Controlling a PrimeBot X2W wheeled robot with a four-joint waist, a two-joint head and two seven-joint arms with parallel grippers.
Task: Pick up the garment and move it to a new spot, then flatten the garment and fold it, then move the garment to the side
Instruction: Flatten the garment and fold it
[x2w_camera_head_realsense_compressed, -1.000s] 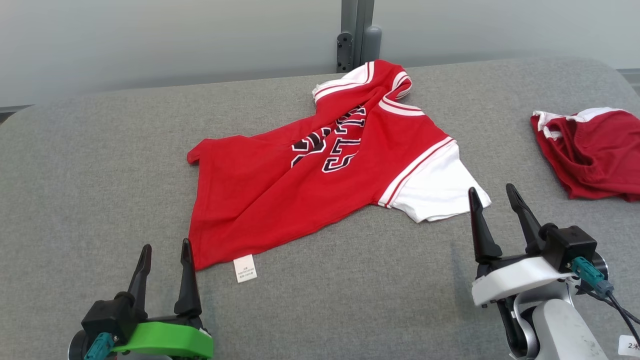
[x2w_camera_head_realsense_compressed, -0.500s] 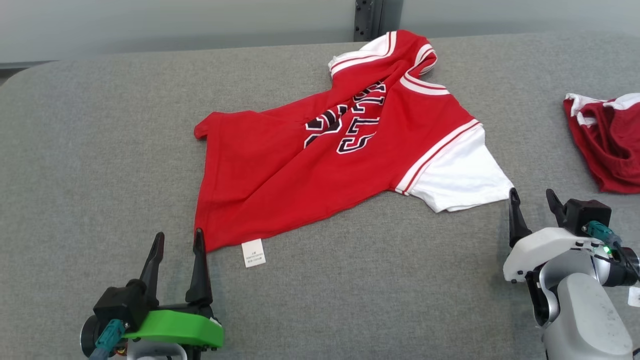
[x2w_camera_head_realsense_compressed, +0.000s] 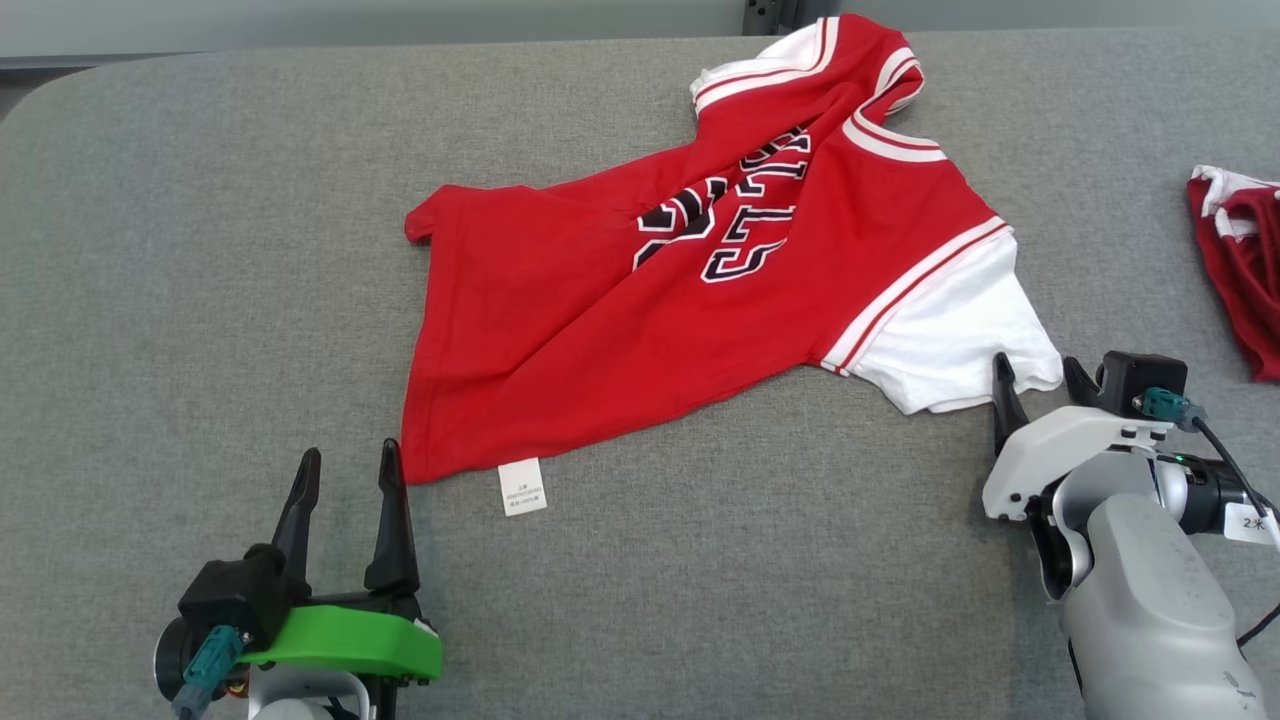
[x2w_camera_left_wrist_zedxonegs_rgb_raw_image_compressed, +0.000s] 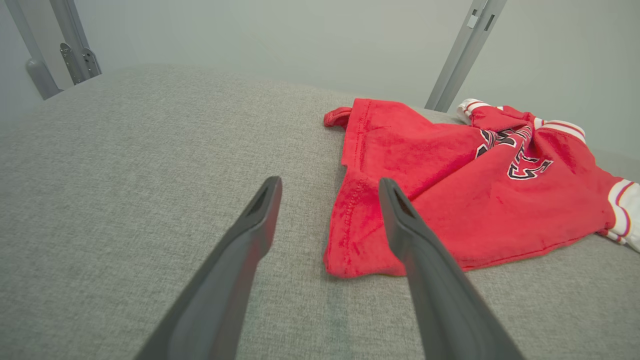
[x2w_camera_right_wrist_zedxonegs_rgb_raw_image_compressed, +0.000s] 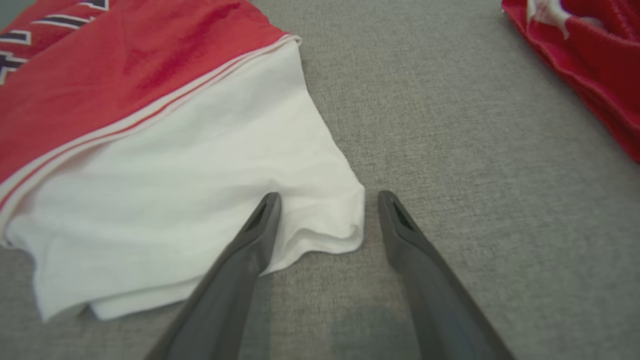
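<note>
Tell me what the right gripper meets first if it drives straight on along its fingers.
Most likely the white sleeve, whose corner lies just ahead of the right gripper; depth is unclear.

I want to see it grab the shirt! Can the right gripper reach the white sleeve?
Probably yes. The right gripper is open and right at the white sleeve, whose corner sits between its fingers. Nothing blocks the way.

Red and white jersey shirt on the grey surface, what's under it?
The red and white jersey shirt lies on the grey fabric surface; a white care label pokes out at its hem. Anything else beneath is covered.
</note>
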